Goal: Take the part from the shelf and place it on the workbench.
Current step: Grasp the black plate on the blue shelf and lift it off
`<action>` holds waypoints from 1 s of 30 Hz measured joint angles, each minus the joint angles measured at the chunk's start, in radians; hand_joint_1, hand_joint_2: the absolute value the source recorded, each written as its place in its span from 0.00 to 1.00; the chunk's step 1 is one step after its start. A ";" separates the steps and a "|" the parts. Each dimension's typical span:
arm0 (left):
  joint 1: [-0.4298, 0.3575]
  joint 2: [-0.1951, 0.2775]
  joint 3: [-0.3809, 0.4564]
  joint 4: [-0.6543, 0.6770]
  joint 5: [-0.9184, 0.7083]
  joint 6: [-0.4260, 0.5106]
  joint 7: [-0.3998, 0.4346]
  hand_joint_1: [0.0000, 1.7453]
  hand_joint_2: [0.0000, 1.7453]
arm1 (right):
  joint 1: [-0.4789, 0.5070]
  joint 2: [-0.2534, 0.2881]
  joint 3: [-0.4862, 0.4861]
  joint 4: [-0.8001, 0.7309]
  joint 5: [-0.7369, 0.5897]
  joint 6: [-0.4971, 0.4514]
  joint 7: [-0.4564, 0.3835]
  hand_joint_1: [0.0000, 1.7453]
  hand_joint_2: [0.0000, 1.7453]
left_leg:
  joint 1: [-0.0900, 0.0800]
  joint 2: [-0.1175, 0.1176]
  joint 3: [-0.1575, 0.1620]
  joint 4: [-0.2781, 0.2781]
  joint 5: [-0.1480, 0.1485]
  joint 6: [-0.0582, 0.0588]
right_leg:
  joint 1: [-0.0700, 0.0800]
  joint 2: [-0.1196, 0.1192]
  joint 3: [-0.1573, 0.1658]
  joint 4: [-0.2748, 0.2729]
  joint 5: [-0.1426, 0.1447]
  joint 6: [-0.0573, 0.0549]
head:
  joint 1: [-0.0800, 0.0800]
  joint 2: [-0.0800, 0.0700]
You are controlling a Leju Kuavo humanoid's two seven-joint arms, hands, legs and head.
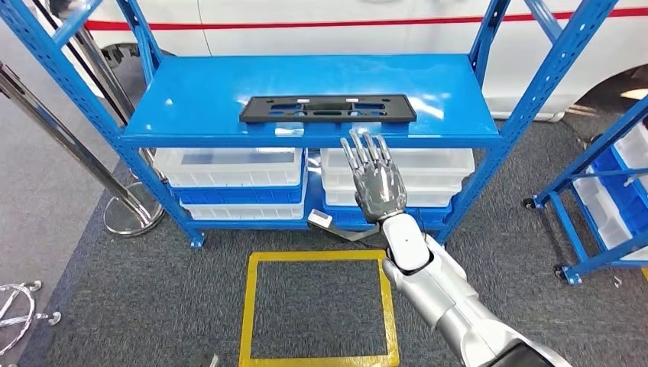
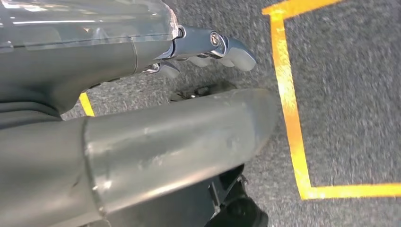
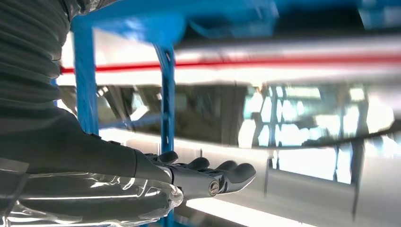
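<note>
A flat black rectangular part point(image 1: 328, 108) with slots lies on the top board of the blue shelf point(image 1: 191, 103), near its front edge. My right hand point(image 1: 374, 174) is raised in front of the shelf edge, just below and right of the part, fingers straight and apart, holding nothing. The right wrist view shows the same right hand point(image 3: 203, 177) flat with fingers extended before the shelf's blue posts. My left hand point(image 2: 198, 47) hangs over the grey carpet, fingers lightly bent, nothing in it.
Clear plastic bins point(image 1: 233, 164) fill the lower shelf levels. A yellow taped square point(image 1: 317, 306) marks the carpet below. A second blue rack point(image 1: 604, 183) stands at the right, and metal stanchion posts point(image 1: 126, 206) at the left. A white vehicle point(image 1: 344, 23) is behind the shelf.
</note>
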 joint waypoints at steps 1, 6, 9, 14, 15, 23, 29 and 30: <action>-0.001 0.000 -0.003 0.000 -0.002 0.000 0.001 0.00 0.00 | 0.014 0.001 0.003 -0.023 0.016 -0.015 0.000 0.00 1.00 | 0.001 0.000 -0.033 0.067 -0.029 -0.004 | 0.001 -0.001 0.001 0.000 -0.001 -0.003 | 0.000 0.000; -0.001 -0.001 -0.011 0.000 -0.010 0.000 0.004 0.00 0.00 | 0.089 0.021 -0.026 -0.117 0.061 -0.059 -0.056 0.00 1.00 | 0.001 0.000 -0.031 0.032 0.045 0.002 | 0.003 0.002 0.012 0.003 -0.012 -0.004 | 0.000 0.000; -0.007 -0.001 -0.016 0.000 -0.012 0.000 0.005 0.00 0.00 | 0.114 0.041 -0.074 -0.159 0.063 -0.077 -0.109 0.00 1.00 | -0.006 -0.001 0.036 -0.112 0.091 0.019 | 0.008 0.003 0.017 0.006 -0.020 0.006 | 0.000 0.000; -0.012 -0.002 -0.024 0.000 -0.016 0.002 0.010 0.00 0.00 | 0.129 0.075 -0.123 -0.177 0.065 -0.089 -0.188 0.00 1.00 | 0.000 0.000 0.051 -0.140 0.093 0.042 | 0.007 -0.001 0.000 0.047 -0.051 0.030 | 0.000 0.000; -0.014 -0.002 -0.026 0.000 -0.016 0.002 0.010 0.00 0.00 | 0.129 0.080 -0.125 -0.170 0.065 -0.090 -0.189 0.00 1.00 | 0.001 0.002 0.053 -0.143 0.094 0.045 | 0.005 -0.002 -0.025 0.098 -0.078 0.034 | 0.001 0.000; -0.015 -0.002 -0.031 0.000 -0.022 -0.006 0.013 0.00 0.00 | 0.140 0.086 -0.127 -0.050 0.041 -0.093 -0.231 0.00 1.00 | -0.002 -0.003 0.064 -0.126 0.071 0.034 | -0.005 -0.006 -0.034 0.051 -0.001 0.040 | 0.001 0.000; -0.017 -0.002 -0.032 0.000 -0.016 -0.007 0.013 0.00 0.00 | 0.131 0.093 -0.127 0.001 0.038 -0.094 -0.243 0.00 1.00 | -0.002 -0.002 0.061 -0.112 0.053 0.008 | -0.002 -0.003 -0.014 0.011 0.002 0.014 | 0.000 0.000; -0.018 -0.002 -0.032 0.000 -0.016 -0.007 0.014 0.00 0.00 | 0.126 0.095 -0.127 0.014 0.038 -0.094 -0.246 0.00 1.00 | -0.001 -0.002 0.048 -0.084 0.035 0.003 | -0.004 -0.004 -0.011 0.008 0.002 0.007 | 0.000 0.000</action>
